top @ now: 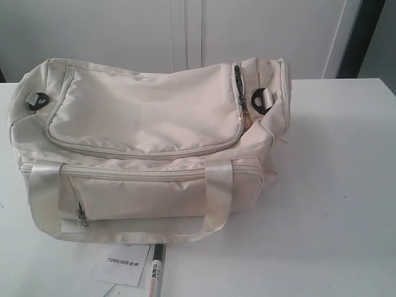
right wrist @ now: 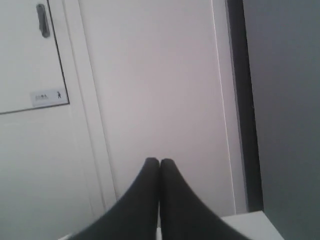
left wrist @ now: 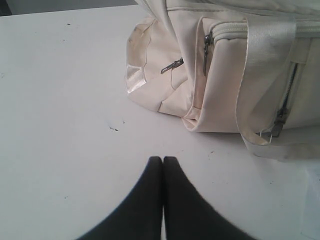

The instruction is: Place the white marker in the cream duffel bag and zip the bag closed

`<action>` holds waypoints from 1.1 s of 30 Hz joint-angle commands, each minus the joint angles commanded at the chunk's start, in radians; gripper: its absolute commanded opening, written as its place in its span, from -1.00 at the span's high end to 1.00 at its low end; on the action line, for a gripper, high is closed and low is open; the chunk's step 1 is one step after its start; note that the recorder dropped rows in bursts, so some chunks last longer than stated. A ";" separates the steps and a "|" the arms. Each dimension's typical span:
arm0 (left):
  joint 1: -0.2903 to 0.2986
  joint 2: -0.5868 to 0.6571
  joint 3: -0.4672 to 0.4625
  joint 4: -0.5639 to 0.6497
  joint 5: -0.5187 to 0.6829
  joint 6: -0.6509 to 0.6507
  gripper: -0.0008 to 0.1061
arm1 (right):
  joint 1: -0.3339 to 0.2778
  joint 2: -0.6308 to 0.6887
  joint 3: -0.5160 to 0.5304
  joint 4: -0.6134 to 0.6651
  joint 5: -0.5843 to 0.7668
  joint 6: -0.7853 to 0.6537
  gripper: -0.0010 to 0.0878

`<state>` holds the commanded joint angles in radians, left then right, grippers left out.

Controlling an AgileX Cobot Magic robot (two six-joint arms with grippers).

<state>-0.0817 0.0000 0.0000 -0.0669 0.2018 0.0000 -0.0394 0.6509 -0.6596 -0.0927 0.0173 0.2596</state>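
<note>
The cream duffel bag (top: 148, 148) lies on the white table (top: 334, 185), its curved top flap zipped along most of its length and gaping a little at the right end. The white marker (top: 154, 275) lies on the table in front of the bag at the view's lower edge, dark cap end towards the bag. In the left wrist view the bag's end (left wrist: 225, 75) sits beyond my left gripper (left wrist: 163, 159), which is shut and holds nothing above bare table. My right gripper (right wrist: 159, 161) is shut, holds nothing, and faces a wall. Neither gripper shows in the exterior view.
A white TONLION paper card (top: 122, 265) lies next to the marker. White cabinet doors (right wrist: 45, 60) and a dark vertical post (right wrist: 237, 100) stand behind the table. The bag's strap handles (top: 218, 195) hang over its front pocket.
</note>
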 joint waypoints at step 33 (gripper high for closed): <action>0.000 0.000 0.000 0.000 0.000 0.000 0.99 | 0.020 0.744 -0.480 0.740 0.395 -0.942 0.07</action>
<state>-0.0817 0.0000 0.0000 -0.0669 0.2018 0.0000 -0.0193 1.3946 -1.1400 0.6471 0.4127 -0.6822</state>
